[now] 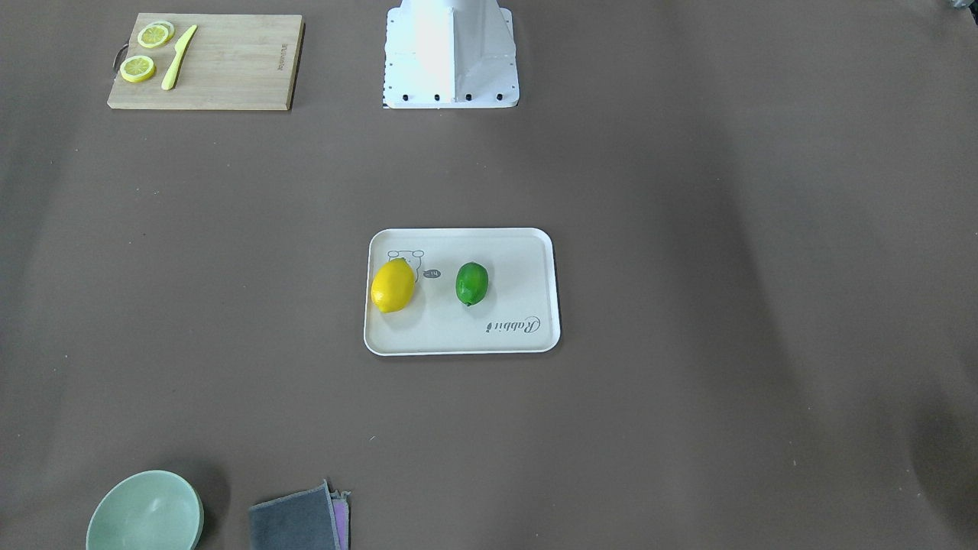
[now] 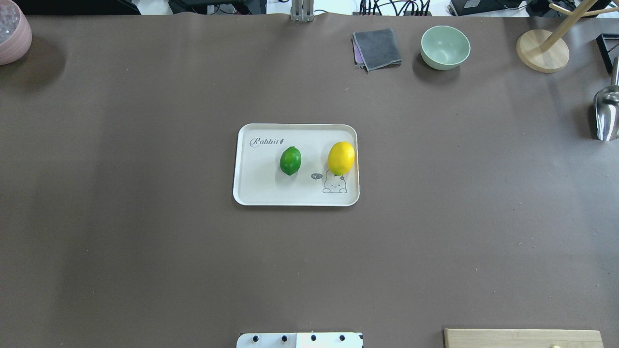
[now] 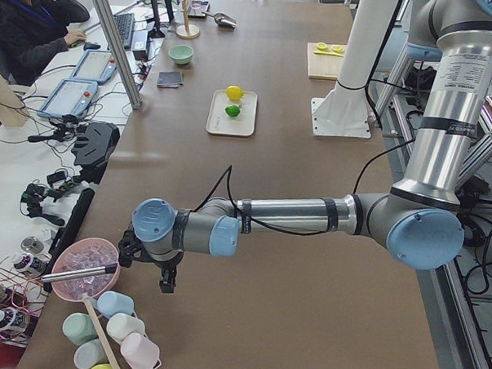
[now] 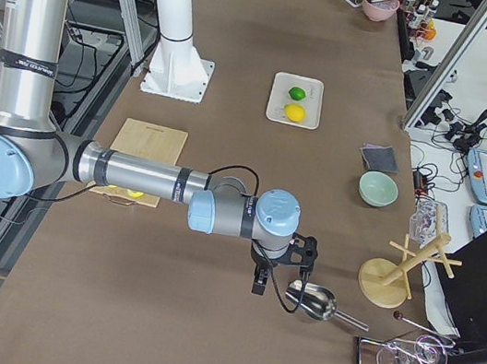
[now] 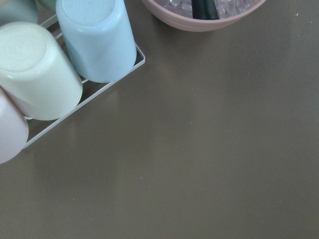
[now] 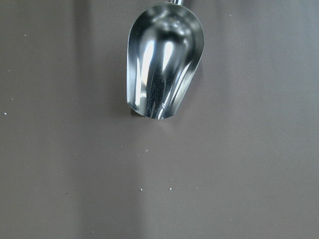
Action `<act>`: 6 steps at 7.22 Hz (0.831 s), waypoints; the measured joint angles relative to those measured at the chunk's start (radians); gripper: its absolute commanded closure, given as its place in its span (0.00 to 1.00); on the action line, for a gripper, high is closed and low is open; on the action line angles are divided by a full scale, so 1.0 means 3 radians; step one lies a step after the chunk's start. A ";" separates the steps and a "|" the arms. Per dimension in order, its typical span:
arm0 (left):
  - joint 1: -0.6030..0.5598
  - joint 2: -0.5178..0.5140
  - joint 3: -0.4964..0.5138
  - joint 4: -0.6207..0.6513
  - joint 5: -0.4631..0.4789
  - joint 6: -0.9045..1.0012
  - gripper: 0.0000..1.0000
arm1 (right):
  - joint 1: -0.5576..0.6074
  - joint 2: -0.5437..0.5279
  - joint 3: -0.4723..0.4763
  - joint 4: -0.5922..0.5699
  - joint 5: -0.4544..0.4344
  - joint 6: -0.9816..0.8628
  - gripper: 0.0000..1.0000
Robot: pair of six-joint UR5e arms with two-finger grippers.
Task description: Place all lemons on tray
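The cream-white tray (image 2: 256,191) lies at the table's middle, also in the front-facing view (image 1: 527,263). The yellow lemon (image 2: 341,157) (image 1: 393,286) and the green lemon (image 2: 290,160) (image 1: 471,283) both rest on it, apart from each other. They show small in the side views: the tray (image 3: 218,126) (image 4: 276,110). My left gripper (image 3: 167,279) hangs over the table's left end, far from the tray. My right gripper (image 4: 278,284) hangs over the right end beside a metal scoop. Both are open.
A wooden cutting board (image 1: 229,76) holds lemon slices (image 1: 138,69) and a yellow knife (image 1: 178,58). A green bowl (image 2: 445,46), grey cloth (image 2: 377,49), wooden stand (image 2: 541,50) and metal scoop (image 6: 164,64) lie right. A pink bowl (image 2: 12,34) and upturned cups (image 5: 94,42) lie left.
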State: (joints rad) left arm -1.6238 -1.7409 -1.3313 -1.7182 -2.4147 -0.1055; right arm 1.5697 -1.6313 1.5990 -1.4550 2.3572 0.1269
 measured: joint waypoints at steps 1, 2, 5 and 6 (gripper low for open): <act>0.0001 0.0015 -0.0048 0.0000 0.0000 -0.0002 0.02 | -0.0010 0.0001 -0.0002 0.0006 -0.0002 0.0005 0.00; 0.0003 0.0020 -0.0073 0.0000 0.0000 -0.0002 0.02 | -0.0018 0.0002 0.0000 0.0010 -0.0002 0.0009 0.00; 0.0008 0.0015 -0.0123 -0.0004 0.0001 0.0003 0.02 | -0.0035 0.0000 0.0005 0.0015 0.0004 0.0012 0.00; 0.0011 0.0015 -0.0127 -0.0004 0.0001 0.0005 0.02 | -0.0036 -0.0002 0.0008 0.0016 0.0011 0.0013 0.00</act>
State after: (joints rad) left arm -1.6205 -1.7364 -1.3694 -1.7195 -2.4145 -0.1040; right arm 1.5588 -1.6320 1.6014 -1.4501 2.3604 0.1307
